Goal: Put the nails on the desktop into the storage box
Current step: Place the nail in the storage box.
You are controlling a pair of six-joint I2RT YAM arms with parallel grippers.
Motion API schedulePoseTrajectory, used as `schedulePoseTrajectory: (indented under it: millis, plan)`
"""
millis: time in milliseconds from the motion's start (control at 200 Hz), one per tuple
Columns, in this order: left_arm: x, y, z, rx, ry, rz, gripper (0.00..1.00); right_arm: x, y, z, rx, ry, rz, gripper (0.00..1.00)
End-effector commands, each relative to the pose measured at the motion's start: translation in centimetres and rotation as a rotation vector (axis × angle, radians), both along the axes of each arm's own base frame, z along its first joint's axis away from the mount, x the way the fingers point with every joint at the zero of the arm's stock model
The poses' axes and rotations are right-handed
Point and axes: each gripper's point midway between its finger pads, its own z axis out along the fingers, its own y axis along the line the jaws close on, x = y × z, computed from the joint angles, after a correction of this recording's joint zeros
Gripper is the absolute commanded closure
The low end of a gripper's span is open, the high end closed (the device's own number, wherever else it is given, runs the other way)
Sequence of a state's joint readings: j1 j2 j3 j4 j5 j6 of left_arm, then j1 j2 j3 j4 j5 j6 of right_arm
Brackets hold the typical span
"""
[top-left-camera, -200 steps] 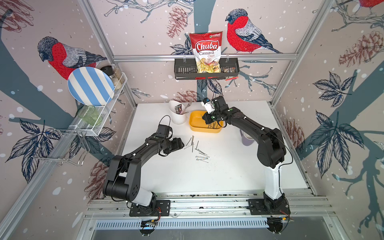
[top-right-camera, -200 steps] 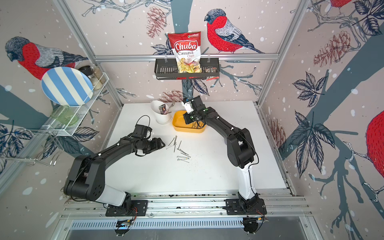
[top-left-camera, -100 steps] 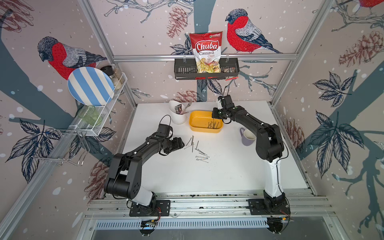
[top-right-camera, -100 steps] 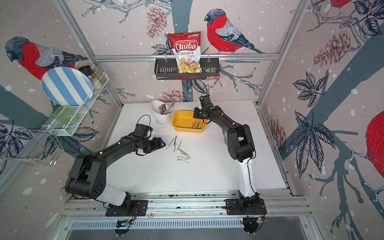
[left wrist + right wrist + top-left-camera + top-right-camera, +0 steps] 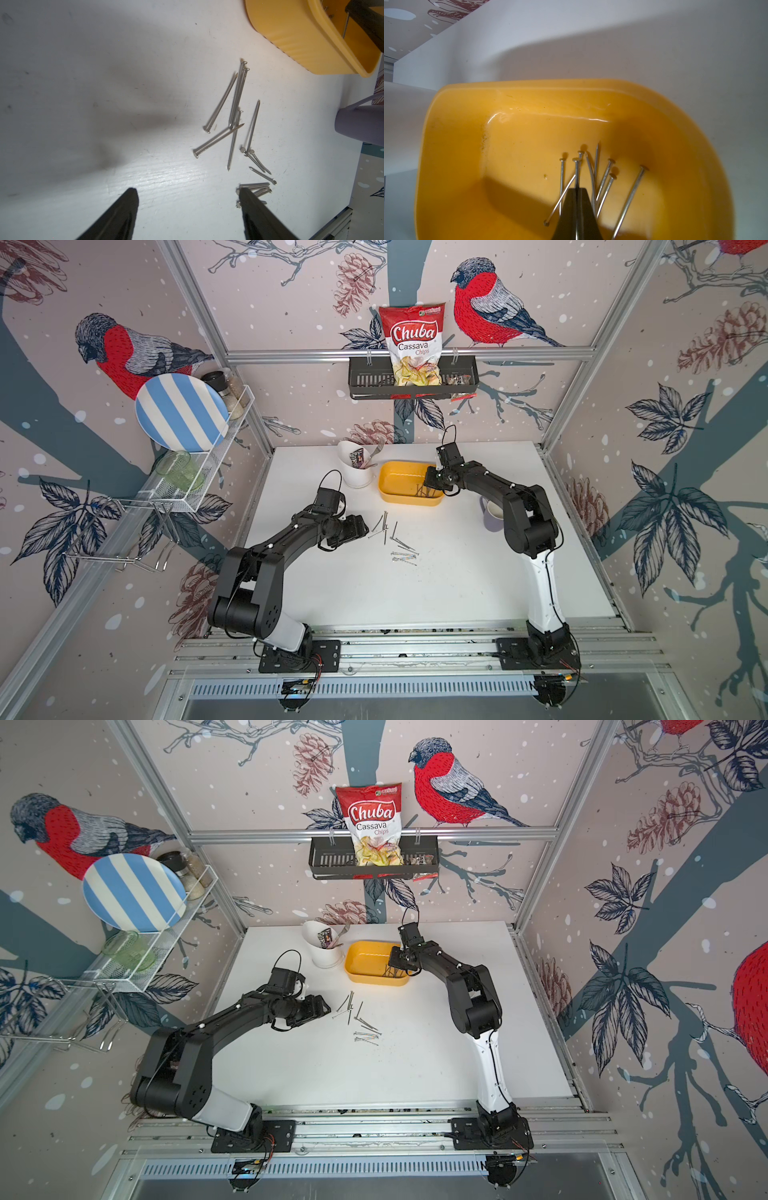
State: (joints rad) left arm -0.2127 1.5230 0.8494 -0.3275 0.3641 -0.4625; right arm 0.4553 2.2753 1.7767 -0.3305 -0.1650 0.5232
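Desktop (image 5: 457, 593): front half open.
Left gripper (image 5: 187, 190): spread wide, empty, beside loose nails (image 5: 234, 124).
Right gripper (image 5: 577, 189): clamped together over storage box (image 5: 456, 145), hiding some shanks.

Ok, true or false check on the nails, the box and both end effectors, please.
1. Several nails lie inside the storage box. True.
2. The desktop holds no nails. False: loose nails lie scattered ahead of the left end effector.
3. The left end effector is open. True.
4. The right end effector is open. False: it is shut, over the storage box.
5. The white cutlery cup stands beside the storage box. True.
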Motion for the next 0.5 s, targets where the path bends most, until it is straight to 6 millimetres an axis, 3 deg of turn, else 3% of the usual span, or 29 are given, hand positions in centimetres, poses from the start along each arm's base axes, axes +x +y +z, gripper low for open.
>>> schedulePoseTrajectory:
  millis: [0,250,390,495]
  plan:
    - [-0.4,0.3,0.0,0.013,0.006,-0.001,0.21,-0.4,0.3,-0.9,0.005,0.016,-0.013,1.00]
    - [-0.7,0.3,-0.1,0.010,0.007,0.006,0.21,-1.8,0.4,-2.4,-0.010,0.080,-0.024,1.00]
    - [-0.6,0.3,0.0,0.014,0.000,0.005,0.21,-2.0,0.4,-2.0,-0.016,0.087,-0.022,0.88]
    - [-0.5,0.4,0.2,0.023,-0.009,0.006,0.21,-1.8,0.6,-0.4,-0.018,0.059,-0.009,0.80]
